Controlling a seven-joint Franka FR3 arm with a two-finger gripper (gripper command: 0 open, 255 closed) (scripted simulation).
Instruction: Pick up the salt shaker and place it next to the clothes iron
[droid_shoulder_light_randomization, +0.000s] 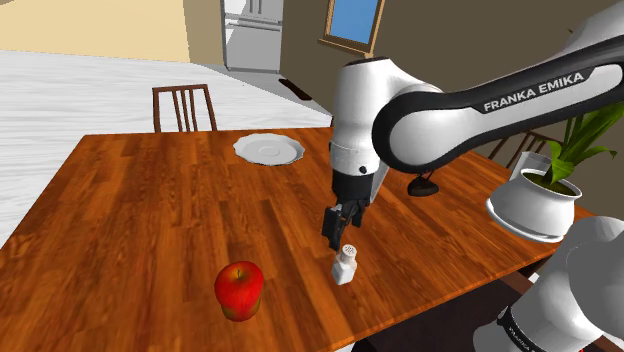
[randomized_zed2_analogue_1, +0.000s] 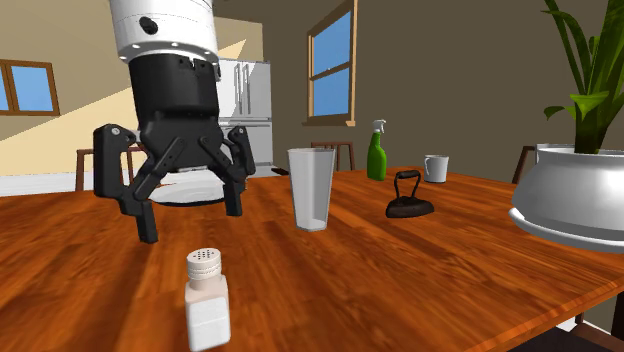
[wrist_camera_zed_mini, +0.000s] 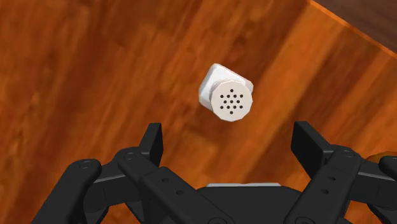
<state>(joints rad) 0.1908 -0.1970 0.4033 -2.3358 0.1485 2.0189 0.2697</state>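
Gripper (droid_shoulder_light_randomization: 338, 232): all-black, fingers spread wide, holding nothing. It hangs just above the brown wooden tabletop (droid_shoulder_light_randomization: 150, 200), clear of all items.

White salt shaker with perforated round cap (droid_shoulder_light_randomization: 345, 264): upright on the tabletop, near its front edge, directly below the gripper and untouched. In the wrist view the cap (wrist_camera_zed_mini: 227, 95) sits ahead of the spread fingers (wrist_camera_zed_mini: 153, 137).

Dark clothes iron (droid_shoulder_light_randomization: 423, 186): in the shoulder view, between 1 and 2 o'clock from the shaker, well apart.

Red apple (droid_shoulder_light_randomization: 240, 290): about 9 o'clock from the shaker.
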